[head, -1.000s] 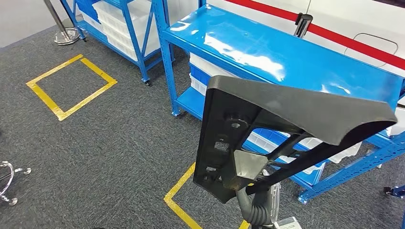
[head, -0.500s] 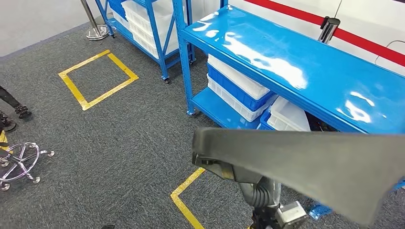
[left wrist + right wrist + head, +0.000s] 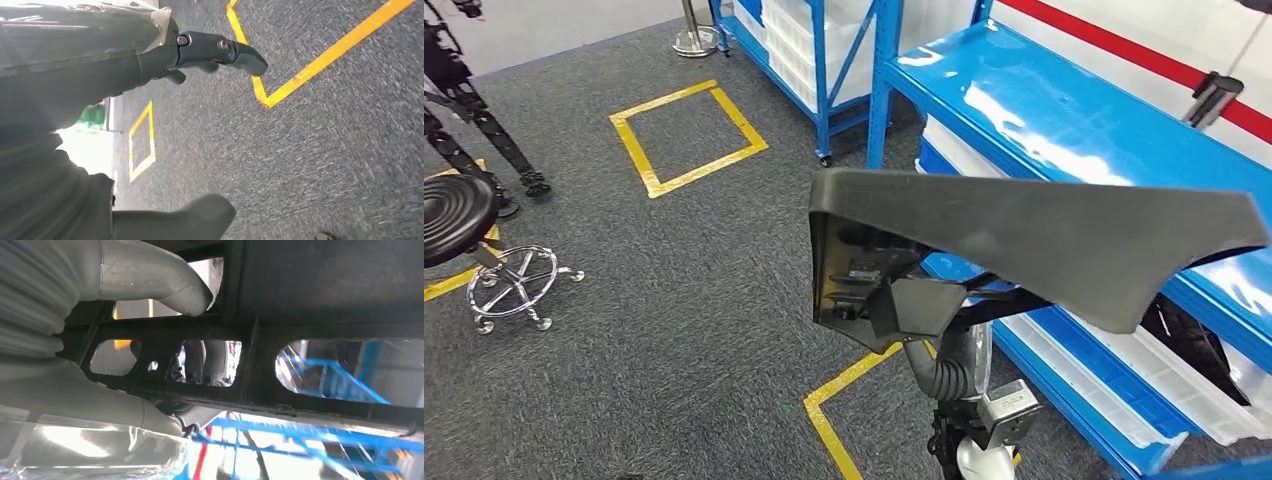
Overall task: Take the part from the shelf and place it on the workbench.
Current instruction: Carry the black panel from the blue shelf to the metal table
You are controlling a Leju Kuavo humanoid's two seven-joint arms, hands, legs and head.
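Part: the black part point(image 3: 1034, 235), a wide moulded panel with a ribbed frame on its underside, was off the shelf and carried in the air in front of the robot, above the grey carpet.
Right hand: the right hand point(image 3: 125, 305) was under the part; in the right wrist view its grey thumb lay against the part's dark ribbed frame point(image 3: 240, 365) and the hand's body pressed in below it, so it was judged to be gripping the frame, though the fingers on the far side were hidden.
Left hand: the left hand point(image 3: 200, 52) hung over the carpet with its dark fingers point(image 3: 240, 52) curled in a little and nothing between them; the hand was open.
Table: the glossy blue table point(image 3: 1064, 110) stood just beyond the part, to the robot's front right, with white bins point(image 3: 1124, 370) on its lower level. The part was not resting on it.
Surroundings: yellow tape squares point(image 3: 689, 140) marked the carpet, a black stool point(image 3: 464, 215) stood far left, and another blue rack point(image 3: 814, 50) with white bins stood further back.
Done: the pick from the shelf appeared complete, as the part was in hand and away from any rack.
Left: carrying the part away from the blue table to the workbench, lowering it there and letting go.
Progress: judged roughly past halfway, in the carrying stage.
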